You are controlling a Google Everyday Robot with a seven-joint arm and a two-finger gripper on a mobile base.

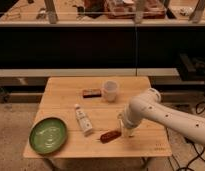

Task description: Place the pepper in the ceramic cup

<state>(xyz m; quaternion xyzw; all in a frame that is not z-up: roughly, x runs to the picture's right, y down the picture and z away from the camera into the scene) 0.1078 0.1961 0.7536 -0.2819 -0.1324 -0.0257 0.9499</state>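
Observation:
The pepper (110,135), small, dark red and tapered, lies on the wooden table (66,95) near its front edge. The white ceramic cup (110,90) stands upright toward the back of the table, well behind the pepper. My gripper (125,128) hangs from the white arm (161,115), which comes in from the right. The gripper is low over the table, just right of the pepper's thicker end. I cannot tell whether it touches the pepper.
A flat brown-red block (91,92) lies just left of the cup. A white elongated item (83,120) lies left of the pepper. A green plate (48,135) sits at the front left corner. A dark shelf unit stands behind the table.

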